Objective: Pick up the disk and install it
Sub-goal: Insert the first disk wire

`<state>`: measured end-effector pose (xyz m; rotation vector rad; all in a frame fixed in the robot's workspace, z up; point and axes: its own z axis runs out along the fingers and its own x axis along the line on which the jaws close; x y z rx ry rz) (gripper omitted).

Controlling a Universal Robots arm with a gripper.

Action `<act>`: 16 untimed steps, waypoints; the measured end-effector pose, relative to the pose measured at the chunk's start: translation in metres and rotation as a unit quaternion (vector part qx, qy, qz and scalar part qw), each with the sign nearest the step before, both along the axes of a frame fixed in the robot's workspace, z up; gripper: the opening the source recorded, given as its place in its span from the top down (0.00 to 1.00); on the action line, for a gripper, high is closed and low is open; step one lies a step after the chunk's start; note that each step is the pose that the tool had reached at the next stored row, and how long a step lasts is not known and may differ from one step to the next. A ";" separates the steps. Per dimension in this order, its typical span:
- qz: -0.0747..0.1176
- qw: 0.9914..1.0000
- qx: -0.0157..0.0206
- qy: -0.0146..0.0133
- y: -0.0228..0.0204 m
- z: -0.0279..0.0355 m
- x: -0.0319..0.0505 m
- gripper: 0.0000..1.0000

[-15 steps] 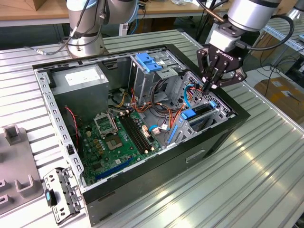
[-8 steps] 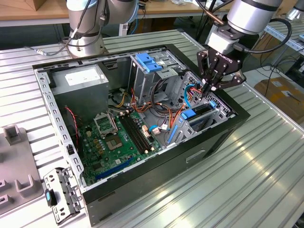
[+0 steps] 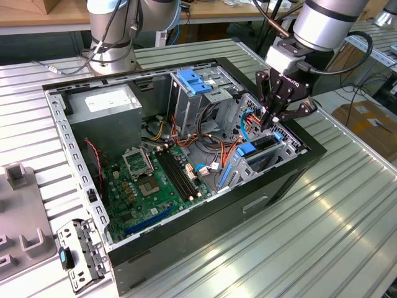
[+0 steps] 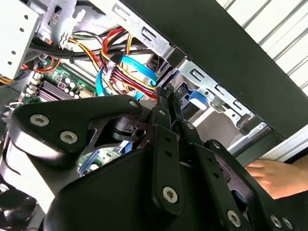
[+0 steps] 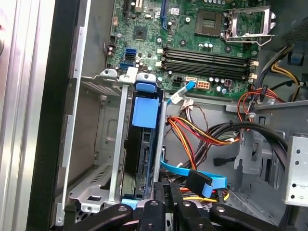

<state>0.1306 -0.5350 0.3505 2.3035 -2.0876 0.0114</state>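
The exterior view shows the gripper [image 3: 271,119] just above the open computer case [image 3: 298,167], at the corner on the exterior view's right. The jaws are nearly closed and seem to hold something thin. Just beside their tips is the disk [image 3: 255,148], standing on its edge in a metal bay. In the first wrist view the disk [image 5: 143,144] sits between the bay rails, beside the motherboard [image 5: 202,43]. The second wrist view shows a hand [image 4: 281,175] outside the case.
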 end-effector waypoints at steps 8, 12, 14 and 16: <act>-0.003 1.000 0.000 0.000 -0.0137 -0.0004 -0.0039 0.84; -0.004 1.000 0.000 0.000 -0.0142 -0.0003 -0.0078 0.84; -0.008 1.000 0.000 0.000 -0.0160 -0.0004 -0.0080 0.84; -0.010 1.000 0.000 0.000 -0.0188 -0.0005 -0.0083 0.84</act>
